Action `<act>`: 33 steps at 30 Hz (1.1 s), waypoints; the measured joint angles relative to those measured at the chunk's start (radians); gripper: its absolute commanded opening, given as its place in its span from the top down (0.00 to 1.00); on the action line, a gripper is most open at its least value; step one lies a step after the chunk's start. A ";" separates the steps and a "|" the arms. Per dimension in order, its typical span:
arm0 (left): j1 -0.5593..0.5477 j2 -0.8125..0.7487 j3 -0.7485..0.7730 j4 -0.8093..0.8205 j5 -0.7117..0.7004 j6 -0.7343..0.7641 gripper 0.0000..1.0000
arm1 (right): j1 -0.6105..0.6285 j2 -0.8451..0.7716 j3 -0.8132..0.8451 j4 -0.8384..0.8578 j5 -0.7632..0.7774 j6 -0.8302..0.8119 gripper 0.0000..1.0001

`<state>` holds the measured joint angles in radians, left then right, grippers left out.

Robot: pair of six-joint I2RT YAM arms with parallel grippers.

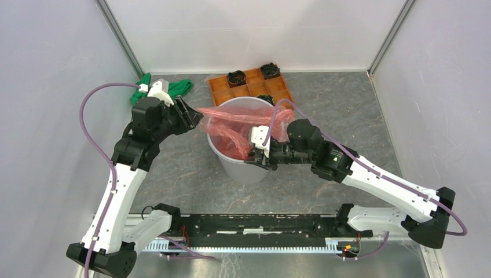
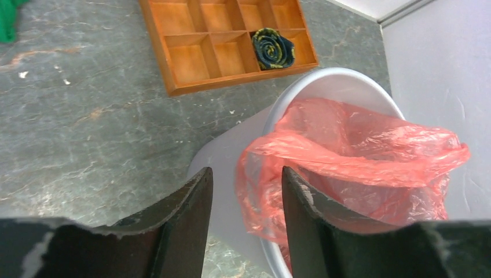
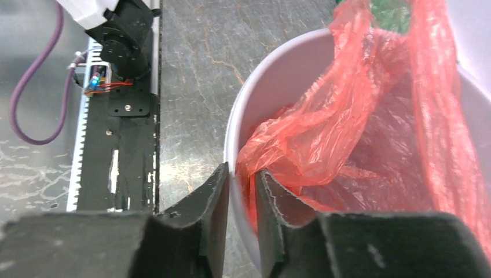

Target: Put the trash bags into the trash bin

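At the near rim of the trash bin [image 1: 243, 169]: right gripper [image 3: 243, 171] straddles the wall, one finger outside and one inside. Jaws are nearly together, opening at the rim, with an edge of the trash bag [image 1: 234, 124] caught in the gap.

Left gripper [image 2: 248, 174] sits just outside the bin's left rim, jaws apart, holding nothing. The bag's left fold hangs over that rim, in line with the gap and just beyond the fingertips.

Bag: red-orange film, crinkled, mostly inside the bin, spread across the mouth and spilling over the left rim.

Just behind the bin's far rim: orange compartment tray [image 1: 255, 87]. Far left of the bin: green cloth [image 1: 173, 88].
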<state>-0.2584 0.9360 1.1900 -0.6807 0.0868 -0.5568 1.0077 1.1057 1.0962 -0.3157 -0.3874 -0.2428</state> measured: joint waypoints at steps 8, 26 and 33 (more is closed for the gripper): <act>0.005 0.034 -0.035 0.064 0.053 -0.001 0.68 | 0.010 0.095 0.125 -0.015 0.209 0.026 0.19; 0.024 0.042 -0.029 0.062 0.047 0.001 0.95 | 0.085 0.240 0.269 -0.025 0.452 0.066 0.90; 0.048 0.067 -0.018 0.051 0.051 0.003 0.98 | 0.101 0.174 0.242 -0.010 0.163 0.127 0.99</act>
<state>-0.2108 1.0031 1.1721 -0.6300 0.1383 -0.5541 1.1084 1.2793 1.3380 -0.3260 -0.2241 -0.1154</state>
